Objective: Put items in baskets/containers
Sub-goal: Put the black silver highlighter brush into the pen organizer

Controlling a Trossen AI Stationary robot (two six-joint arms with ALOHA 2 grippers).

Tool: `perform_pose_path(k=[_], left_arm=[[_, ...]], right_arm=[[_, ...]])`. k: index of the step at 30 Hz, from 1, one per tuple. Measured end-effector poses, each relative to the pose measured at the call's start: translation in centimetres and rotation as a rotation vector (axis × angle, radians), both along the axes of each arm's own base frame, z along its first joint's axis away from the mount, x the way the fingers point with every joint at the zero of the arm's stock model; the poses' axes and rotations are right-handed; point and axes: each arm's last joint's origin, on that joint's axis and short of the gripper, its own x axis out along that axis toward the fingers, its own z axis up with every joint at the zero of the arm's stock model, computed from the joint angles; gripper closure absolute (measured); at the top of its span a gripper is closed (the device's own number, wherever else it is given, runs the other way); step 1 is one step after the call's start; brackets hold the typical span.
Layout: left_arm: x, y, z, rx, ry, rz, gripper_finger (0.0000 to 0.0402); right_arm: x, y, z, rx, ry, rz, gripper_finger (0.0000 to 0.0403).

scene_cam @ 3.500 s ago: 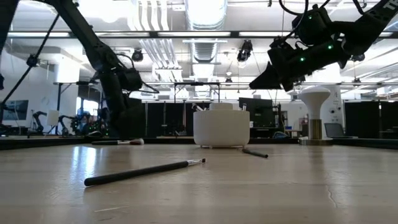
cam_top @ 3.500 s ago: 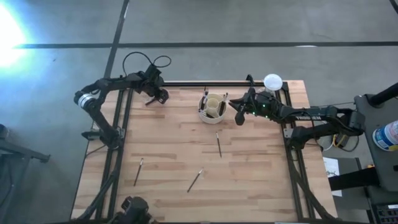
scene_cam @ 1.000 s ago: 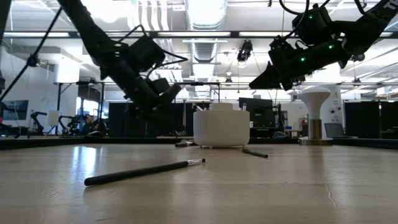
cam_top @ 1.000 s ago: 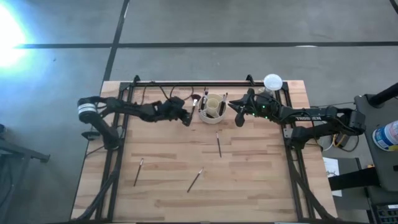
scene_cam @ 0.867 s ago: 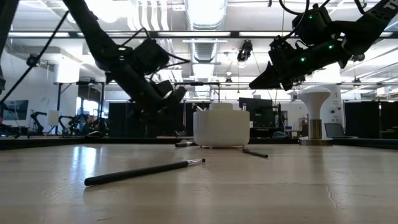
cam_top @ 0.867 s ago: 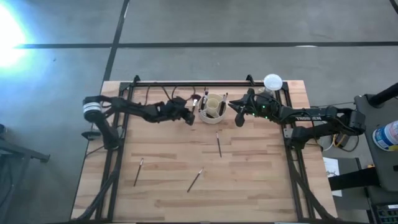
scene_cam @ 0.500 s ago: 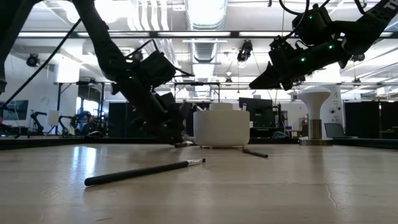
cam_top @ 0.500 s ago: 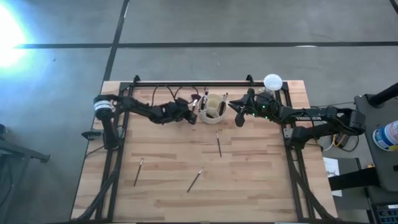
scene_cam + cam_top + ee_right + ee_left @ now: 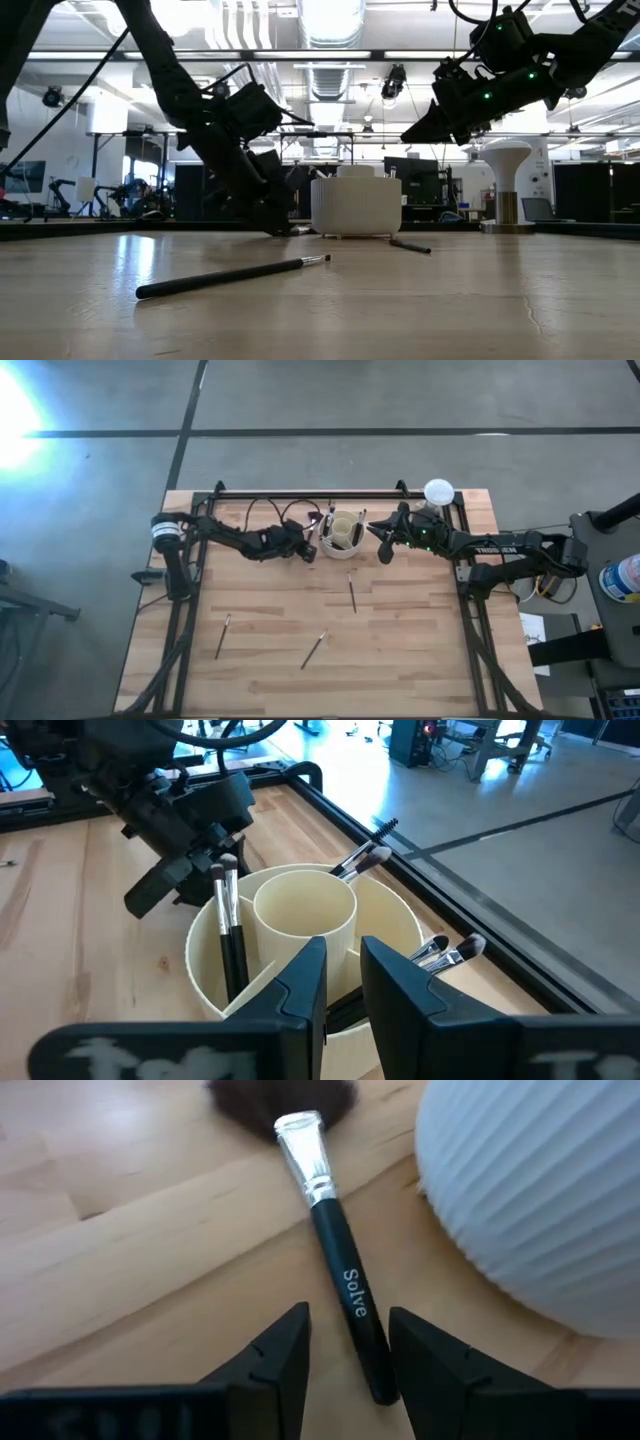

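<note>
A fluffy-headed brush with a black handle [image 9: 335,1250] lies flat on the table beside the ribbed cream holder [image 9: 540,1200] [image 9: 342,533]. My left gripper [image 9: 347,1350] [image 9: 305,550] is open and low over the table, its fingers on either side of the handle's free end. My right gripper [image 9: 343,970] [image 9: 376,532] hovers empty above the holder's right side, fingers a narrow gap apart. Several brushes [image 9: 228,920] stand in the holder's compartments. Three thin brushes lie on the table [image 9: 352,592], [image 9: 314,649], [image 9: 223,636]. My left gripper comes down slanting from the table's left, fingers lying along the brush. The handle's free end [image 9: 378,1380] lies right against one finger [image 9: 425,1365]; I cannot tell whether they touch. The brush lies flat on the table.
A white globe on a stand [image 9: 438,490] is at the far right corner behind my right arm. A black rail [image 9: 300,493] runs along the far edge. The near half of the wooden table [image 9: 400,660] holds only the loose brushes.
My left gripper has moved toward the table's right, up to the holder, and come down to the tabletop over the fluffy brush. My right arm has kept still. Only the fluffy brush has moved, rightward to beside the holder.
</note>
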Motion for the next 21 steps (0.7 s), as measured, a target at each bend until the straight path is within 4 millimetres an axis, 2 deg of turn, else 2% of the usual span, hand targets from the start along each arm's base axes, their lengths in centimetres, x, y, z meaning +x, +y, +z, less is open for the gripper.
perform_pose_path(k=[12,16,21], left_arm=[[-1.5,-0.6,-1.5,-0.027,0.148,-0.032,0.0273],[-2.2,-0.8,-2.2,-0.056,0.192,-0.058,0.0305],[-2.7,-1.0,-2.6,-0.071,0.238,-0.070,0.0369]], right_arm=[[0.0,0.0,0.0,0.000,0.001,0.000,0.0344],[0.0,0.0,0.0,0.000,0.001,0.000,0.0344],[0.0,0.0,0.0,0.000,0.001,0.000,0.0344]])
